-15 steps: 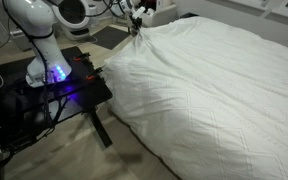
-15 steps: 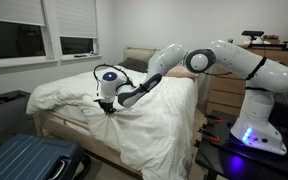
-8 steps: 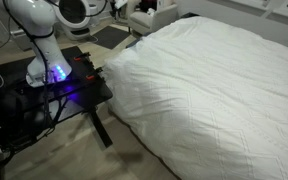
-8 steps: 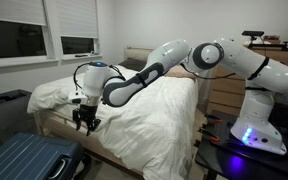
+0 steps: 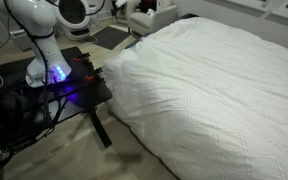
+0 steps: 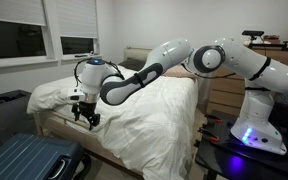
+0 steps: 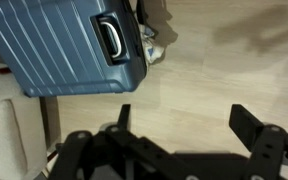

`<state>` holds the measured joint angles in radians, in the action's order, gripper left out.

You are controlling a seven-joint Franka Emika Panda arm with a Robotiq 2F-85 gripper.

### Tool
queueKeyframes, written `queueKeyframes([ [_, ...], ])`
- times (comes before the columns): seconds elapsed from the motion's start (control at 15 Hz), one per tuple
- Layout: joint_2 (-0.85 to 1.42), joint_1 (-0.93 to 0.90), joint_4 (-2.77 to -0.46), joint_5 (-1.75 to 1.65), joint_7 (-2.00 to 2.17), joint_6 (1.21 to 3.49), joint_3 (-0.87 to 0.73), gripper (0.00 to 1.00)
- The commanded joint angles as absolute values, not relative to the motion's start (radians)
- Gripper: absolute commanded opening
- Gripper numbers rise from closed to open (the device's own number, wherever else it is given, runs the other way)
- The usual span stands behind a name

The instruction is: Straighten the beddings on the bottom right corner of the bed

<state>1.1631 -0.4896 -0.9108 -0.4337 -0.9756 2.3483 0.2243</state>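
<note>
The large white quilted fabric beddings (image 5: 216, 82) lie draped over the wide low white bed (image 6: 54, 126), wrinkled and hanging loose at the bed's corner. They look soft, light and limp, so pinching a raised fold or the hem seems best, though the cloth may slip. The tool (image 6: 85, 120) hangs just off that bed corner, jaws spread wide and empty. A blue ribbed hard-shell suitcase (image 6: 29, 158) lies on the pale wooden floor (image 7: 219, 70) below the bed corner and would crowd any low reach. A black robot stand (image 5: 56, 92) sits beside the bed.

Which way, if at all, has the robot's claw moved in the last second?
Yes. In an exterior view the gripper has let go of the beddings and swung sideways off them toward the blue suitcase, fingers open.
</note>
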Motion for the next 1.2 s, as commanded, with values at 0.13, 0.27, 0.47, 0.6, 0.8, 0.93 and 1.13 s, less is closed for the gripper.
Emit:
queueKeyframes([
  [0.13, 1.134, -0.485, -0.932, -0.513, -0.823, 2.39, 0.071, 1.0],
  [0.27, 1.121, -0.476, -0.937, -0.519, -0.77, 2.386, 0.028, 1.0],
  [0.47, 1.089, -0.461, -0.951, -0.51, -0.716, 2.371, -0.023, 1.0],
  [0.6, 1.061, -0.444, -0.963, -0.506, -0.682, 2.362, -0.056, 1.0],
  [0.8, 1.012, -0.415, -0.983, -0.496, -0.63, 2.346, -0.097, 1.0],
  [0.93, 0.972, -0.385, -1.005, -0.481, -0.604, 2.333, -0.109, 1.0],
  [1.13, 0.904, -0.325, -1.05, -0.445, -0.586, 2.32, -0.103, 1.0],
])
